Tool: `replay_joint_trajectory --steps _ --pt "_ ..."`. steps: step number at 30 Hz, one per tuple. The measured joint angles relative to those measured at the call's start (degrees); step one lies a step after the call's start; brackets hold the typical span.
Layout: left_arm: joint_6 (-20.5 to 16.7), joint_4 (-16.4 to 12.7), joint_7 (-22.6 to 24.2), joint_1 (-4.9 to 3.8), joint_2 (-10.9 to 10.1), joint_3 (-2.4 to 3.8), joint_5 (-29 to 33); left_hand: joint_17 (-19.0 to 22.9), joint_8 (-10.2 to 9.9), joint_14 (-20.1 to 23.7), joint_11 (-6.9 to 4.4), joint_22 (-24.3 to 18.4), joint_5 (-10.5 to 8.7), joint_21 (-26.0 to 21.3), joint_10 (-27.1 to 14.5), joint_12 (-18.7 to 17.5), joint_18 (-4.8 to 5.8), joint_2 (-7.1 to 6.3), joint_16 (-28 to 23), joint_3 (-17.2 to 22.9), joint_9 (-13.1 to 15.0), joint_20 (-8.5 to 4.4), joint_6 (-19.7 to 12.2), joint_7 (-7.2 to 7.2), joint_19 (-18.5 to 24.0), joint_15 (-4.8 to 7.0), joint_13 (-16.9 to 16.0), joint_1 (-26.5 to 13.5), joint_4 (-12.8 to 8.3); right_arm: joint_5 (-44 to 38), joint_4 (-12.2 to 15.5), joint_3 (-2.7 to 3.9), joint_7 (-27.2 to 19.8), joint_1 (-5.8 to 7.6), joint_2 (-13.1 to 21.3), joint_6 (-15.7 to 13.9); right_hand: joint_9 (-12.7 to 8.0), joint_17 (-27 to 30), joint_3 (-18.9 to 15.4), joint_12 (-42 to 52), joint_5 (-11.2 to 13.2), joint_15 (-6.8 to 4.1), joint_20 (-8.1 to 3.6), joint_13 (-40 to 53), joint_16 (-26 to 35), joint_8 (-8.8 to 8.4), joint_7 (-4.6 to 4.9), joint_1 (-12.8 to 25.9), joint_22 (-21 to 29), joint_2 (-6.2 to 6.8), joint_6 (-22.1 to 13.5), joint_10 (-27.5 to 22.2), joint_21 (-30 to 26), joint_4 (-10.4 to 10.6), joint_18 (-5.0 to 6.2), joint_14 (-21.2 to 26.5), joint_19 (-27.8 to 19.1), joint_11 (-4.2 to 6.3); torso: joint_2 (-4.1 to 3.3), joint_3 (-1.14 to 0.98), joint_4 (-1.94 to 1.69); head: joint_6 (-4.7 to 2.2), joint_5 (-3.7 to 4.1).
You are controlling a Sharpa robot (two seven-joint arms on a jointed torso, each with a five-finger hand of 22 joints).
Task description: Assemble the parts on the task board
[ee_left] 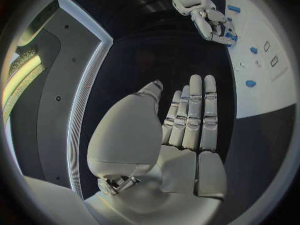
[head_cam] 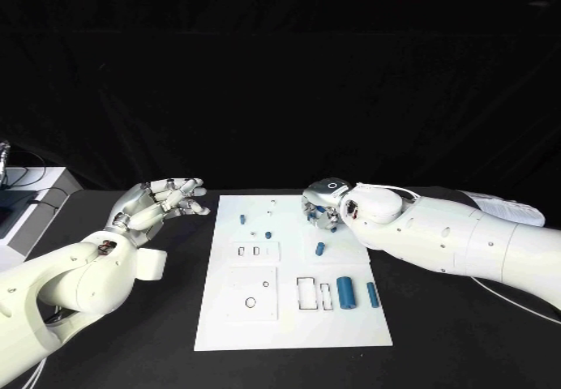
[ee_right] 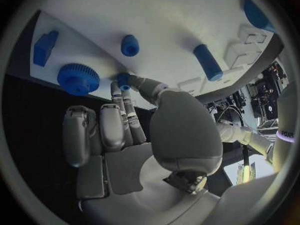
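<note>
The white task board (head_cam: pixel 293 324) lies in the middle of the black table. My right hand (head_cam: pixel 324 207) hangs over its far right part with the fingers pointing down. In the right wrist view, thumb and fingertip pinch a small blue part (ee_right: pixel 123 80) right at the board's surface. A blue gear (ee_right: pixel 78 79), a blue block (ee_right: pixel 45 47), a short peg (ee_right: pixel 129 45) and a cylinder (ee_right: pixel 207 62) lie close by. More blue parts sit on the board: small pegs (head_cam: pixel 242 219) (head_cam: pixel 267 234) (head_cam: pixel 319 249), a thick cylinder (head_cam: pixel 345 292) and a slimmer one (head_cam: pixel 373 294). My left hand (head_cam: pixel 158 207) floats left of the board, fingers straight, holding nothing.
Recesses mark the board: an oval hole (head_cam: pixel 250 302) and a rectangular slot (head_cam: pixel 306 293) near the front. A pale box with cables (head_cam: pixel 23 207) stands at the table's far left edge. A white cable (head_cam: pixel 515 300) runs under my right arm.
</note>
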State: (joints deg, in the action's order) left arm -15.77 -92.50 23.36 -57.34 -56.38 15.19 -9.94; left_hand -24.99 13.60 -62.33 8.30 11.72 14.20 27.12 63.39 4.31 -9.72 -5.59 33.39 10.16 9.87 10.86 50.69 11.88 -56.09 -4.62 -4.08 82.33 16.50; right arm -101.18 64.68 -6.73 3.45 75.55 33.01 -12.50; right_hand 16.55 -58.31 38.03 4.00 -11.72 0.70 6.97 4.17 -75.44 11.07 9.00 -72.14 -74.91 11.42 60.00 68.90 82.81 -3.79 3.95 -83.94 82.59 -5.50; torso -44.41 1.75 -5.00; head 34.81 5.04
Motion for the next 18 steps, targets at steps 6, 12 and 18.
replay_joint_trajectory --steps 6,12,18 --pt "0.0 0.1 0.1 0.00 0.0 0.01 0.0 0.0 0.0 0.0 0.00 0.0 0.00 0.0 0.0 0.0 0.00 0.00 0.0 0.0 0.0 0.00 0.0 0.00 0.0 0.00 0.0 0.0 0.0 -0.1 0.5 -0.02 0.0 -0.05 0.2 -1.2 0.8 0.1 0.7 0.0 0.3 -0.25 -0.24 0.3 -0.2 0.64 -0.38 -0.7 0.0 -0.71 0.5 0.8 0.2 -0.3 0.00 -0.2 0.2 -0.38 -0.18 -0.01 -0.03 -0.19 -0.01" --pt "0.0 0.3 0.1 0.02 0.0 0.02 0.0 -0.1 0.0 0.2 0.00 0.1 0.00 0.2 0.0 0.0 0.00 0.00 0.0 0.1 0.0 0.00 0.0 0.00 0.0 -0.20 0.0 0.0 -0.1 -0.4 1.6 -0.09 0.4 -0.25 0.4 -3.0 1.8 0.1 1.0 -0.2 2.5 -0.40 -0.79 0.4 -0.2 1.33 -0.59 -1.5 0.0 -1.47 1.0 1.1 0.5 -0.6 -0.63 0.0 0.4 -0.78 -0.31 0.00 -0.09 -0.50 -0.01" --pt "0.0 0.5 0.1 0.02 0.1 0.02 0.0 -0.1 0.0 0.2 0.00 0.1 0.00 0.2 0.0 0.0 0.00 0.00 0.0 0.1 0.0 0.00 0.0 0.00 0.0 -0.20 0.0 0.0 -0.1 -0.7 2.4 0.15 1.3 -0.26 0.0 -5.4 2.2 0.0 1.1 -0.4 3.6 -0.39 -0.83 0.4 -0.5 1.34 -0.66 -1.9 0.0 -1.43 1.1 1.1 0.5 -0.8 -0.63 0.0 0.4 -0.77 -0.43 0.03 -0.13 -0.96 -0.05"
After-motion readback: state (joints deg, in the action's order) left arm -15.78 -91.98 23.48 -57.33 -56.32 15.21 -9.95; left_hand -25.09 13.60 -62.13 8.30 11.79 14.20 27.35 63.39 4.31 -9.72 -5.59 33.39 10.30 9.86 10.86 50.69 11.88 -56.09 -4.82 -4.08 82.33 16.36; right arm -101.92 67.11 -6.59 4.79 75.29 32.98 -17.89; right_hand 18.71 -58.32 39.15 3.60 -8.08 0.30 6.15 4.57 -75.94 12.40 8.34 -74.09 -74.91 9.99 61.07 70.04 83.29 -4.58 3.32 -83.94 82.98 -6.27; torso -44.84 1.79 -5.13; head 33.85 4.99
